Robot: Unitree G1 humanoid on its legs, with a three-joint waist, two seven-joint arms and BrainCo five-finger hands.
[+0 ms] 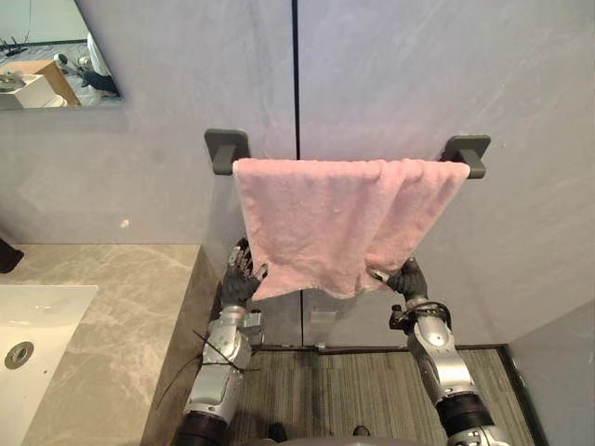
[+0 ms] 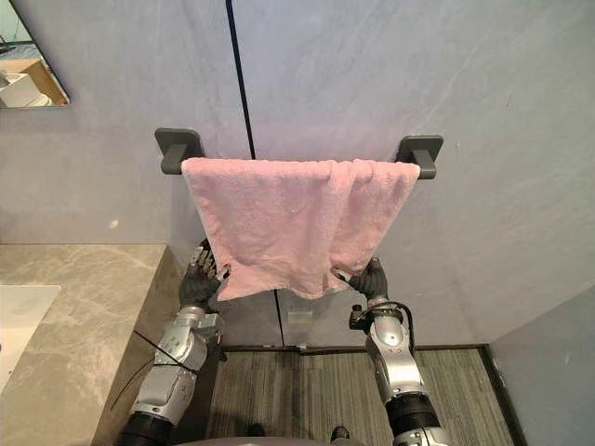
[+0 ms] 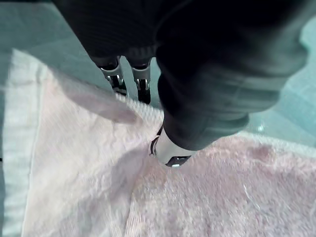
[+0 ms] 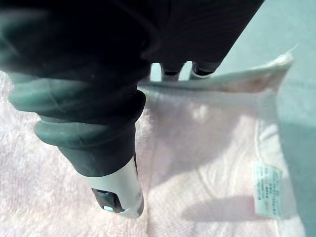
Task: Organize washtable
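Note:
A pink towel (image 1: 325, 218) hangs folded over a dark wall rail between two brackets (image 1: 226, 149) (image 1: 468, 151). My left hand (image 1: 240, 279) is at the towel's lower left corner. In the left wrist view its thumb (image 3: 170, 150) lies on the front of the cloth (image 3: 89, 187) while its fingers (image 3: 129, 81) reach behind the edge, open around it. My right hand (image 1: 407, 279) is open at the lower right corner the same way, thumb (image 4: 116, 192) on the front and fingers behind the hem. A white care label (image 4: 266, 190) shows near that corner.
A marble washtable counter (image 1: 112, 325) with a white sink (image 1: 28, 344) stands at the lower left, close to my left arm. A mirror (image 1: 46, 56) hangs at the upper left. Grey wall panels stand behind the towel, with striped carpet (image 1: 344, 390) below.

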